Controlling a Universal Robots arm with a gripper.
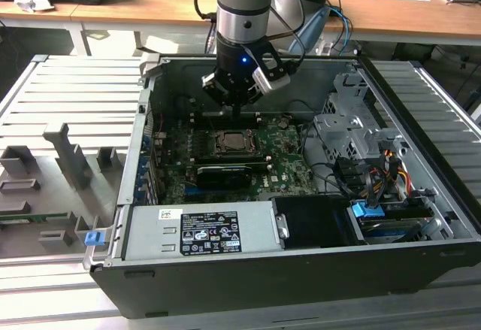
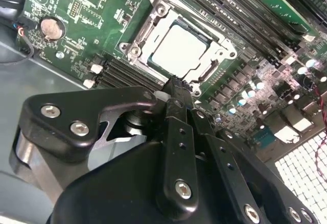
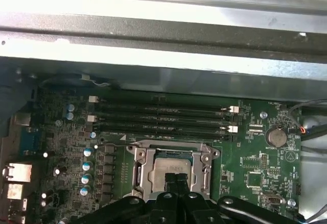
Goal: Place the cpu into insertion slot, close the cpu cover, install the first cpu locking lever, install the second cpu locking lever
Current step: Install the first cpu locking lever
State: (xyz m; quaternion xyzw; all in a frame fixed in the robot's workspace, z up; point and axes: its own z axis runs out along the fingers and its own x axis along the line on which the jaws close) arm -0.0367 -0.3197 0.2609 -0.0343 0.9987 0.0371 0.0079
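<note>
Second wrist view: the black gripper (image 2: 176,85) is clenched on nothing. The flat, dull-silver square cpu (image 2: 179,50) lies just below its tips; the thin metal cpu cover (image 2: 147,28) frames it.

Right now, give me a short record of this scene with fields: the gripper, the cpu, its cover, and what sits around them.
gripper: shut, holding nothing, tip close over the cover's edge
cpu: lying flat inside the cover's cut-out, silver top showing
cpu cover: down flat around the cpu
memory slots: long black rows beside the cover
power supply: grey box along the case's near side in the exterior view
</note>
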